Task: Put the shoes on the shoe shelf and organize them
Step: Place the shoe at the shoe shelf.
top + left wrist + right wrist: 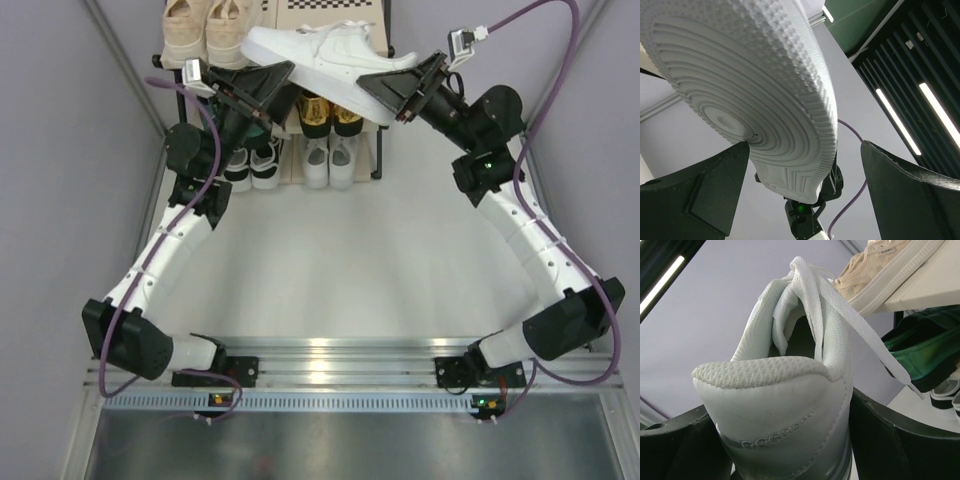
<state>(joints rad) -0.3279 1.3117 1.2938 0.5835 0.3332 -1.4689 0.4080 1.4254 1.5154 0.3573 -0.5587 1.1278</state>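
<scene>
Overhead, the chunky white sneaker (320, 55) hangs over the shoe shelf (379, 150), heel in the right claw (392, 90). Left wrist: left claw (805, 150) gapes, released, beneath its stiff-looking sole. Right wrist: fingers (890, 445) clench the padded heel, probably light.

Light: bright, even — long white ceiling strip lamps (897, 117) glow in the left wrist view.
Glare: hot white patch on the brushed silver metal rail (320, 350).
Shadows: faint, soft.
Focus: chunky white leather sneaker (785, 405) crisp — glossy dark green loafer (925, 357) behind slightly soft.
</scene>
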